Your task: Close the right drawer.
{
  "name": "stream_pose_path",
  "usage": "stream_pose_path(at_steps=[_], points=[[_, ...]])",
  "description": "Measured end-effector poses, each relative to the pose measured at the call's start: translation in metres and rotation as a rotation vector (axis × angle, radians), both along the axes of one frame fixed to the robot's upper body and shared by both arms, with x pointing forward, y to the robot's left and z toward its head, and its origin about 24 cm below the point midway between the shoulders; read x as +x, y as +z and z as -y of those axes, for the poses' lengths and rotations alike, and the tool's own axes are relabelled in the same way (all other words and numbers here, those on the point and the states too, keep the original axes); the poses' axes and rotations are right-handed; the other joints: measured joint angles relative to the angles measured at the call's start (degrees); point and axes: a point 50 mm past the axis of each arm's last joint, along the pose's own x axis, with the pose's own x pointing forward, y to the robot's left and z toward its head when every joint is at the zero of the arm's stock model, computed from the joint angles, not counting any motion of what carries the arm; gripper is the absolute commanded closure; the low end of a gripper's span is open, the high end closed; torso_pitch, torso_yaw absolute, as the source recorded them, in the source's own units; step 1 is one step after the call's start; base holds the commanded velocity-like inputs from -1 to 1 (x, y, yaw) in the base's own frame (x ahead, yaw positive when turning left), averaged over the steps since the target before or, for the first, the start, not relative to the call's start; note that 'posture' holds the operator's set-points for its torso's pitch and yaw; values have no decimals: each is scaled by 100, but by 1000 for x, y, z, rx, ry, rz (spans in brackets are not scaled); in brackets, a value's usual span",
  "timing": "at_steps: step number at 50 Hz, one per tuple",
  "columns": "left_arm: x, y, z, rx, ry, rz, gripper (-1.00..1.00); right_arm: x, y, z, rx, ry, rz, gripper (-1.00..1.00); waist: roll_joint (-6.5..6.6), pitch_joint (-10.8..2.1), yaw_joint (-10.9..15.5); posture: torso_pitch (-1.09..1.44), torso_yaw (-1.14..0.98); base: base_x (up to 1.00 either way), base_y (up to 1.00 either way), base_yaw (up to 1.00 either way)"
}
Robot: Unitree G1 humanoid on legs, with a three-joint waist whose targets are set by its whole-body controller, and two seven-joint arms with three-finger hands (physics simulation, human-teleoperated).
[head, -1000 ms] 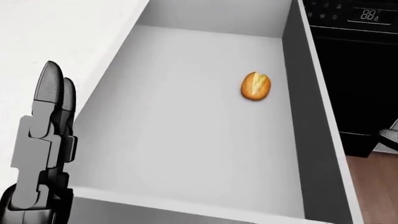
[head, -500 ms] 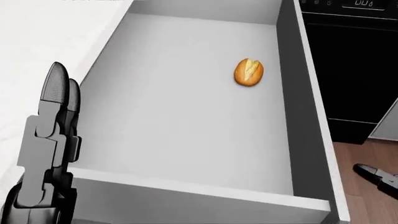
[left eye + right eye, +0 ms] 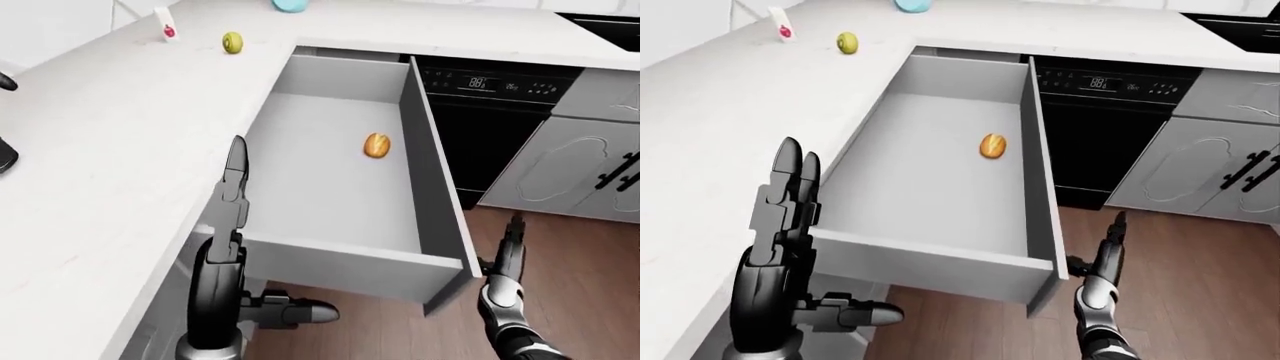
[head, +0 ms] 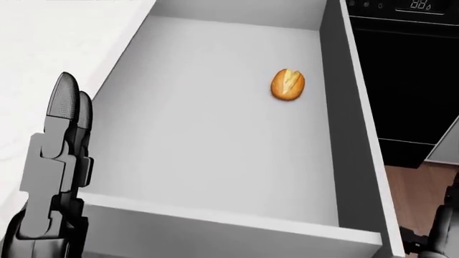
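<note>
White counter [image 3: 120, 150] filling left of eye views, kiwi [image 3: 232, 41] sitting near its top edge. Your left hand [image 3: 780, 217] hovering flat beside drawer's left corner, fingers straight, pressed together, thumb out. Drawer [image 3: 350, 259] standing fully open at centre, bread roll [image 4: 288, 84] lying inside near right wall. Your right hand [image 3: 510, 247] hanging just right of drawer corner, fingers straight, together. Black oven [image 3: 490, 112] sitting beyond.

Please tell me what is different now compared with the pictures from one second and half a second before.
The camera tilted, so the whole head view shifted. The right hand has come down to the lower right, beside the drawer, fingers up. Neither hand grasped anything. The drawer remains open, the bread roll lies where it was inside, and the left hand stays open by the drawer's left corner.
</note>
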Motion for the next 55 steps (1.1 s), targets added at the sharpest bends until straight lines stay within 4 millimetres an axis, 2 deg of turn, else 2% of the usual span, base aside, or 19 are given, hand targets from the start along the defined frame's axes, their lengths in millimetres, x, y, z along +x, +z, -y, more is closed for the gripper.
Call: stream_pose_path(at_steps=[17,36,55], points=[[0,0,0,-1,-1,-5,-100,8,0,-13,12,140,-9,-100,-23,16,-74,0,0,0,0,0],[1,-1,0,-2,0,-6,-100,17,1,-27,-4,213,-30,-100,-41,53,-103,0,0,0,0,0],[0,0,0,-3,-2,-8,-100,32,6,-49,-31,308,-30,-100,-23,61,-141,0,0,0,0,0]])
